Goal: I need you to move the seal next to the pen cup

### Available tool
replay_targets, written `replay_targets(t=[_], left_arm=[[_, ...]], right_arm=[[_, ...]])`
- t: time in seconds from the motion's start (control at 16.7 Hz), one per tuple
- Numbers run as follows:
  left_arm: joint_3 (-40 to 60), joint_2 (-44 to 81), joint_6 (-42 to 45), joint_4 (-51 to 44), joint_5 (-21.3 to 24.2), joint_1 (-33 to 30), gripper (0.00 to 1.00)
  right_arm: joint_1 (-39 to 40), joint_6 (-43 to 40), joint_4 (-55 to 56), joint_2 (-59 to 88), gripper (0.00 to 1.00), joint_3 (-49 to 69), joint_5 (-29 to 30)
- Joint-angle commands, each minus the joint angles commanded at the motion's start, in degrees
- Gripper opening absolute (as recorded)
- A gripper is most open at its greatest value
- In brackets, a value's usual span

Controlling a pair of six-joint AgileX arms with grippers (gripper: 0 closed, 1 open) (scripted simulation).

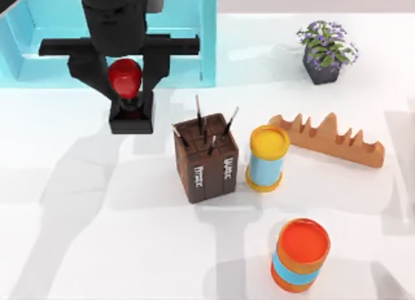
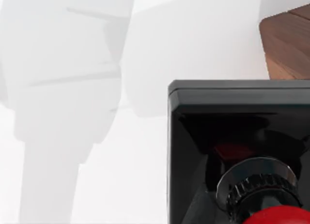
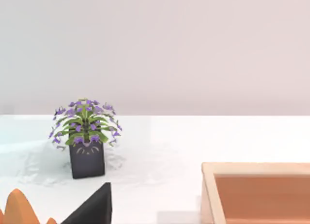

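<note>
The seal (image 1: 130,99) hung upright from the left claw above the white surface (image 1: 97,235), to the left of the pen cup (image 1: 206,159) and a little farther back, near it but with a strip of bare surface between the two. The left claw (image 1: 125,80) hung directly over the seal, its black fingers (image 1: 87,70) set on either side of the red knob, pinching it. In the left wrist view the seal's (image 2: 232,151) black square base and the ribbed neck under the knob lay straight below the camera, and a corner of the brown pen cup (image 2: 288,45) showed just beyond the base. The relation that mattered most was this: the seal's long axis ran vertically, in line with the claw above it, and the pen cup lay to the seal's right and slightly forward. The gap looked short, so the task seemed nearly done, with perhaps a small sideways shift or a release to come. The left arm was plainly the nearer one. A yellow-topped blue can (image 1: 267,159) stood just right of the pen cup, on its far side from the seal. The right claw's state could not be told.
</note>
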Motion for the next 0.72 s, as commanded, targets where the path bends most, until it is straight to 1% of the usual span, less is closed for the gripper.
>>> replay_targets(t=[0.42,0.66,0.72], left_arm=[[-4.43,-0.66,-0.11,3.56,-0.04,-0.19,0.0],[-4.63,-0.71,-0.11,3.76,-0.06,-0.2,0.0],[-4.63,-0.71,-0.11,3.76,-0.06,-0.2,0.08]], right_arm=[[0.0,0.0,0.0,0.0,1.0,0.0,0.0],[0.0,0.0,0.0,0.0,1.0,0.0,0.0],[0.0,0.0,0.0,0.0,1.0,0.0,0.0]])
